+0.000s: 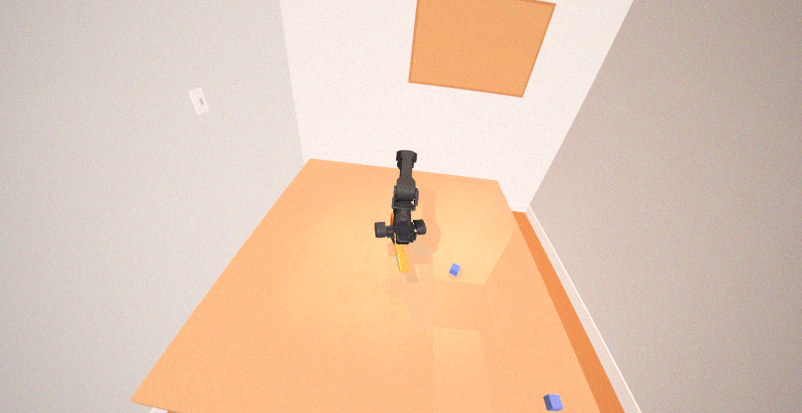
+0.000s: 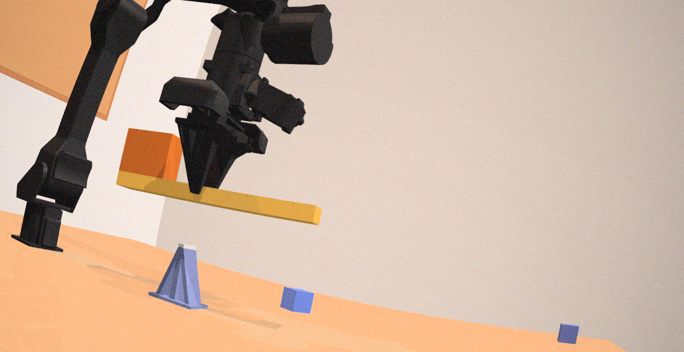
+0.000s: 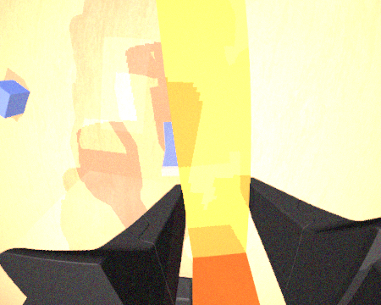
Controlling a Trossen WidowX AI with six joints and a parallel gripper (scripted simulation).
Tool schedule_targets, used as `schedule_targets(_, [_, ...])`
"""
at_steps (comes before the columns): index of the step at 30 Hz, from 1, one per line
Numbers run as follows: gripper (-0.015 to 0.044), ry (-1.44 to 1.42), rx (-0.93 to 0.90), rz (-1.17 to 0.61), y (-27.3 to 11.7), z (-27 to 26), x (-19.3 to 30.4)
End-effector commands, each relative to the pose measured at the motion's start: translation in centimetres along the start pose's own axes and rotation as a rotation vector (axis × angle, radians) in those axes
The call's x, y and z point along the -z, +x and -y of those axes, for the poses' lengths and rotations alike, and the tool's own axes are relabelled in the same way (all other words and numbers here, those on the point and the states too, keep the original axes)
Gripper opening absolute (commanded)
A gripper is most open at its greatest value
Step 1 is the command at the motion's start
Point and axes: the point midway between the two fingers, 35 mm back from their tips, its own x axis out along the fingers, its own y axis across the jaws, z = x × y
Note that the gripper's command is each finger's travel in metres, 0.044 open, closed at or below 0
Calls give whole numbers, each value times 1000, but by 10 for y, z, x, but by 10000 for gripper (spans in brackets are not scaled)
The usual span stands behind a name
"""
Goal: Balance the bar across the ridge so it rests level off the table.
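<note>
My gripper (image 2: 206,191) (image 3: 214,188) is shut on a long yellow bar (image 1: 402,260) (image 2: 260,205) (image 3: 212,106) and holds it well up in the air. An orange block (image 2: 147,153) (image 3: 222,277) sits on the bar's end nearer the arm's base. The ridge, a blue stand with a narrow pale top (image 2: 181,278) (image 3: 169,146), stands on the table below the bar with a gap between them. In the wrist view the bar hides most of the ridge. In the top view the arm covers the fingertips.
A blue cube (image 1: 454,269) (image 2: 296,300) (image 3: 8,98) lies on the table to one side of the ridge. Another blue cube (image 1: 552,402) (image 2: 568,333) lies farther off near the table's edge. The arm's base stands at the left in the exterior view.
</note>
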Motion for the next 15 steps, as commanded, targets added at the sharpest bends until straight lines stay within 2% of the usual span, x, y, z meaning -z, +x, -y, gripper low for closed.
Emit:
schedule_targets(1, [0, 38, -1, 4, -2, -11, -6])
schedule_targets(15, [0, 77, -2, 5, 10, -25, -13])
